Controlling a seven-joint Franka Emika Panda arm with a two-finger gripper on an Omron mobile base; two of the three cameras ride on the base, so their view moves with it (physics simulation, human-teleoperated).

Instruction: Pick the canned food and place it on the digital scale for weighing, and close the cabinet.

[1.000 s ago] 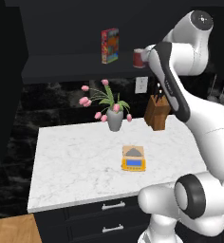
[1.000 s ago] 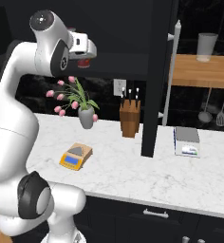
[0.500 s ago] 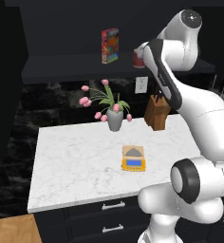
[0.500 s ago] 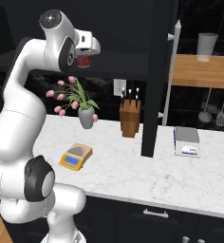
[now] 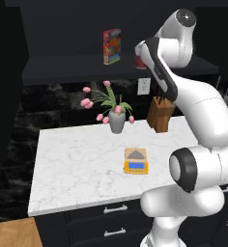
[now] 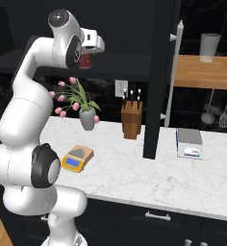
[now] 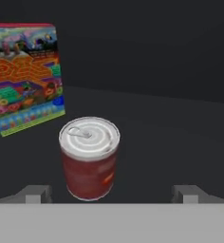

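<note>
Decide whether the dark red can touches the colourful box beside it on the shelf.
Apart. The hand view shows bare dark shelf between the dark red can and the colourful box.

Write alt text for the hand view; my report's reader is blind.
A dark red canned food with a silvery pull-tab lid stands upright on a dark cabinet shelf, left of centre between the open gripper fingertips. A colourful box stands behind it, to the left.

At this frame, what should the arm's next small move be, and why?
Probably a short advance straight ahead along the gripper, then closing. In the hand view the canned food stands upright on the dark cabinet shelf, roughly between the two spread fingertips but still beyond them, slightly toward the left one. The colourful box stands apart, further back, so it should stay clear.
</note>
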